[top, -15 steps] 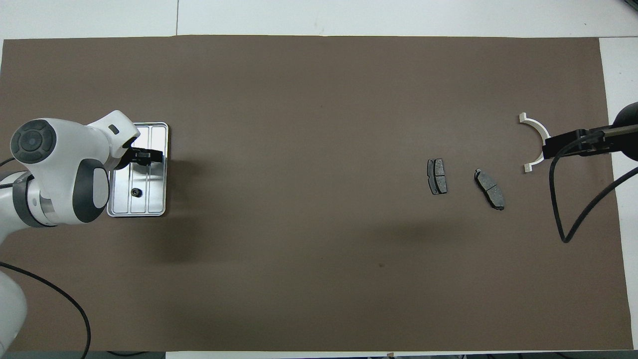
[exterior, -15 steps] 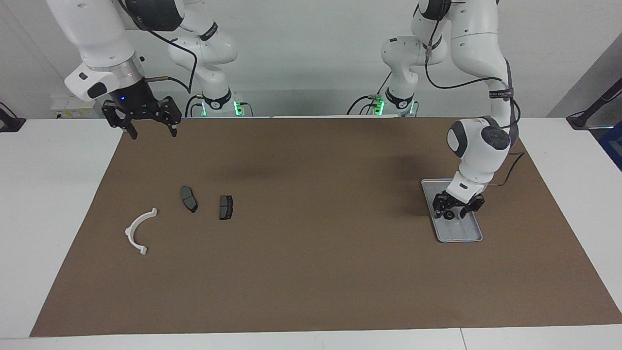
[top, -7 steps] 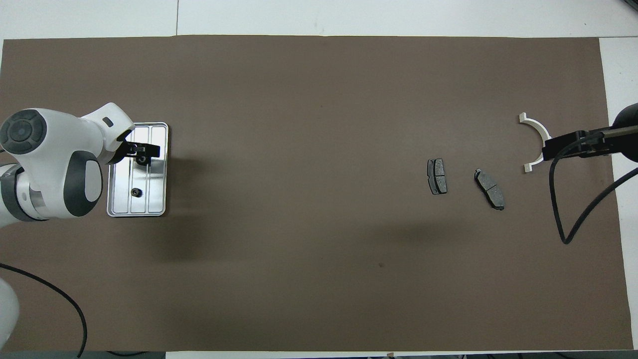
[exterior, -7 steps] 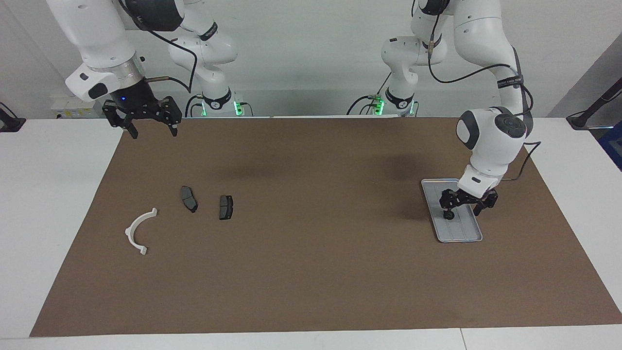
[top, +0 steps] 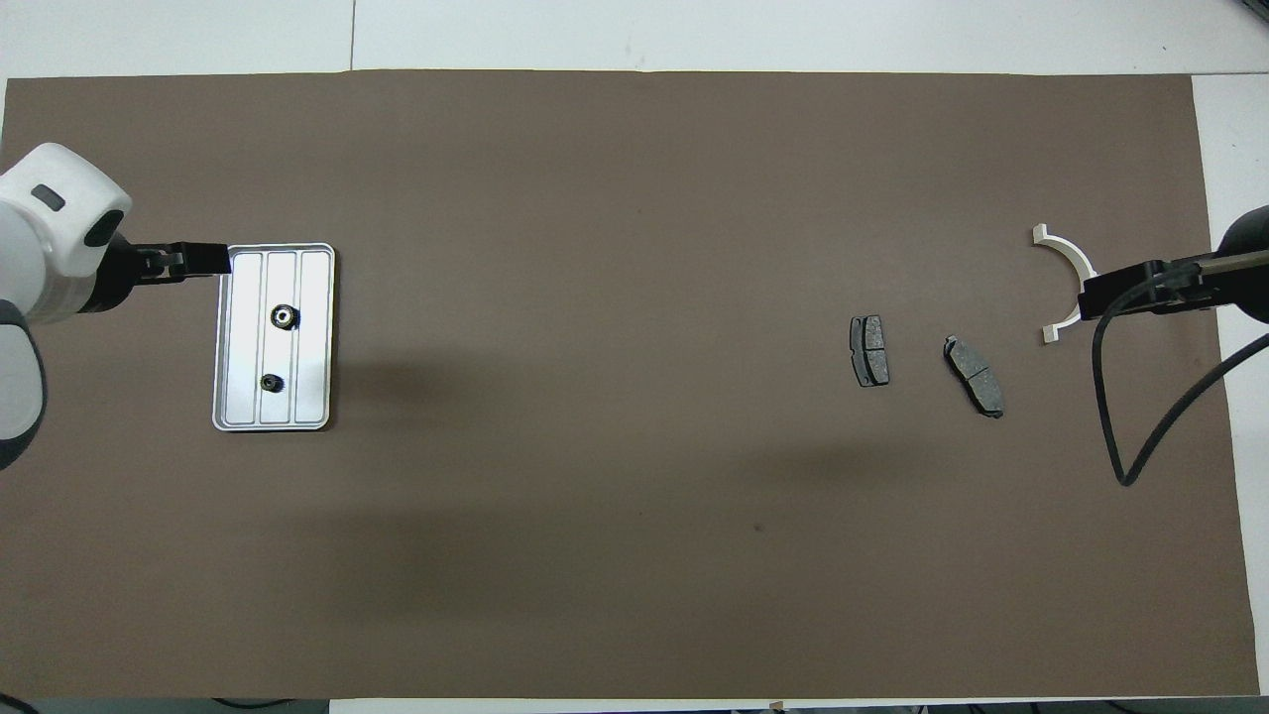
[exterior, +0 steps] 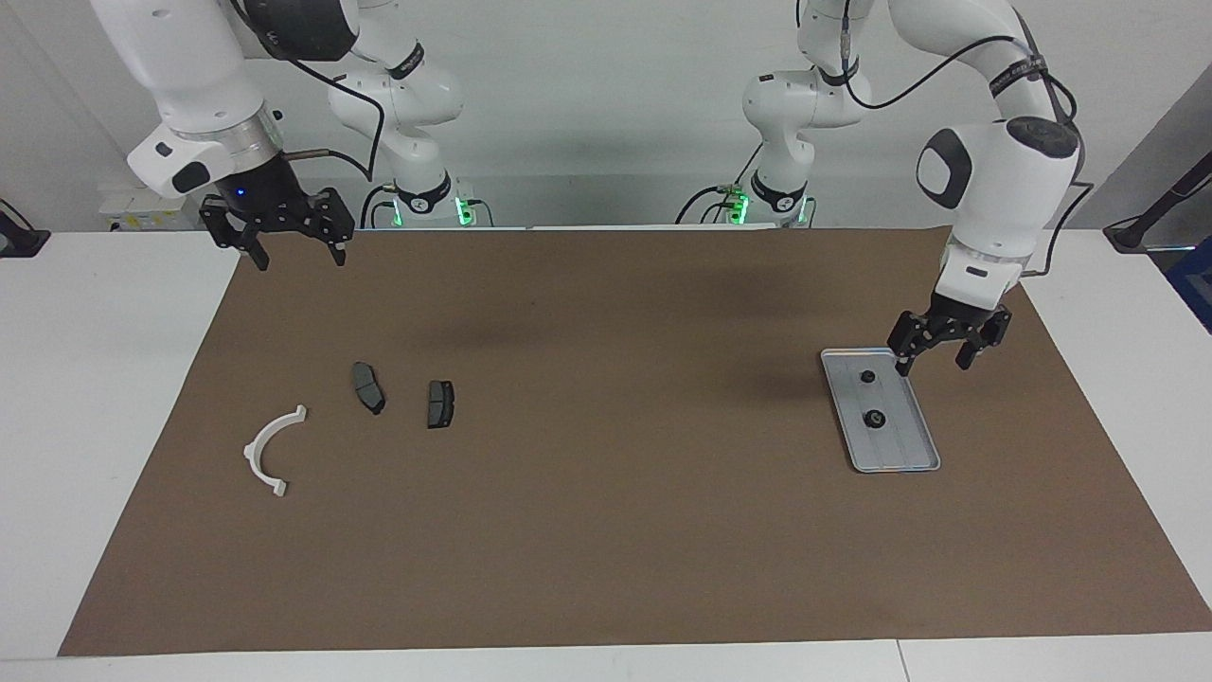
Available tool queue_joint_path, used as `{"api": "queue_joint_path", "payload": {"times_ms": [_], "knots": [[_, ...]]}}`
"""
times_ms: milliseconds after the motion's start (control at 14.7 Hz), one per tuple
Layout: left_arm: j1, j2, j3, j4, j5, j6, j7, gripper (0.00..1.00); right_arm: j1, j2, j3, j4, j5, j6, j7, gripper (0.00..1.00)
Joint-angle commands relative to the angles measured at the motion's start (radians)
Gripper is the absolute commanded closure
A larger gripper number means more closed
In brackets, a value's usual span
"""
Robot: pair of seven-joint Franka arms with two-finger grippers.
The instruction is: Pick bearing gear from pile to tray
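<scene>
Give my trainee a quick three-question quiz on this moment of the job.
1. How many small black round parts lie in the tray?
2. True or false: the left gripper holds a part.
3. Which lies nearest the right arm's end of the table: A) white arc, B) brake pads, C) tray?

Key: 1) Two. 2) False; its jaws are open and empty, beside the tray. 3) A.

No text, label, brand, number or sign can be read on the arms, the parts or the counter.
</scene>
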Motion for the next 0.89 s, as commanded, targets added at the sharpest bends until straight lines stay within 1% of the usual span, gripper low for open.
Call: {"api": "queue_joint_path", "payload": {"times_ms": [0,136,273,545,613,750,818], "knots": [[-0.012,-0.085,0.007,0.024,-0.012,-0.145,-0.01,0.0,-0.001,-0.027,0.001,-0.026,0.007,-0.009,-0.008,0.0],[-0.012,-0.137,0.005,0.047,-0.012,-0.249,-0.005,0.0,-0.001,-0.027,0.001,-0.026,0.007,-0.009,-0.008,0.0],[-0.014,-0.18,-0.003,0.055,-0.012,-0.316,-0.005,0.0,-0.003,-0.027,0.001,-0.026,0.007,-0.009,-0.008,0.0],[-0.015,-0.229,-0.013,0.093,-0.012,-0.46,0.001,0.0,-0.001,-0.027,0.001,-0.026,0.007,-0.009,-0.008,0.0],[-0.015,-0.232,-0.013,0.096,-0.012,-0.469,0.001,0.0,-0.001,-0.027,0.001,-0.026,0.007,-0.009,-0.008,0.0],[-0.017,-0.213,-0.013,0.16,-0.012,-0.52,0.001,0.0,-0.001,-0.027,0.001,-0.026,0.007,-0.009,-0.008,0.0],[-0.018,-0.2,-0.015,0.177,-0.012,-0.538,0.007,0.0,-0.003,-0.027,0.001,-0.026,0.007,-0.009,-0.008,0.0]]}}
